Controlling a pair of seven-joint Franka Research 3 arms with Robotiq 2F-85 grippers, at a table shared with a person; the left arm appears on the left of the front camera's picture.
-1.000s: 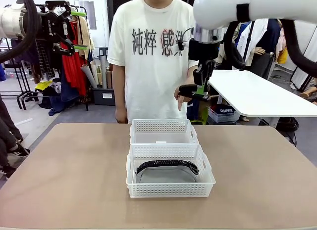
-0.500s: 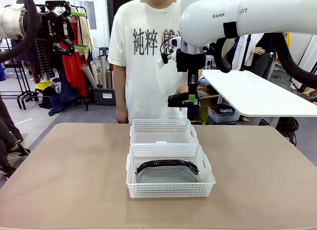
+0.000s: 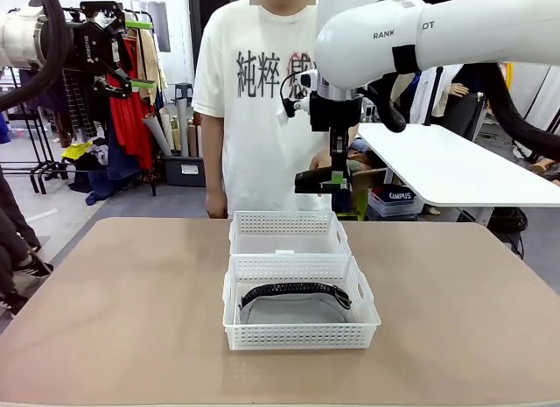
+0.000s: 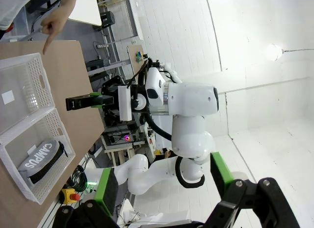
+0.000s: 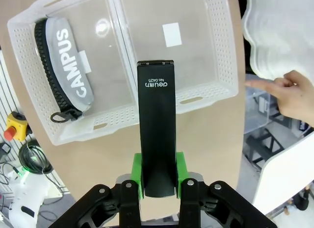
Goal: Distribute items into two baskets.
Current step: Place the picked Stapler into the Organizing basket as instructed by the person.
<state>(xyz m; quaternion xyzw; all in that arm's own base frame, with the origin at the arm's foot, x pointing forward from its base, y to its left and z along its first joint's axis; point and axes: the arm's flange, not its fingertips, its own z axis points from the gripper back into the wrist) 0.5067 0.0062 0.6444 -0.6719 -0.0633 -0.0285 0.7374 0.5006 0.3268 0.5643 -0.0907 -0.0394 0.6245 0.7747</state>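
Tan table (image 3: pixel 131 311); right end effector (image 3: pixel 336 176) clamps stapler (image 5: pixel 157 139); left end effector (image 3: pixel 131 50) agape, clothes rack (image 3: pixel 131 101) behind.

A clothes rack (image 3: pixel 131 101) stands behind the tan table (image 3: pixel 114 302).

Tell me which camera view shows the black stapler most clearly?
The right wrist view: the stapler lies lengthwise between the green pads, its top print readable, above the empty basket. The front view shows it small and side-on; the left wrist view shows it as a far dark bar.
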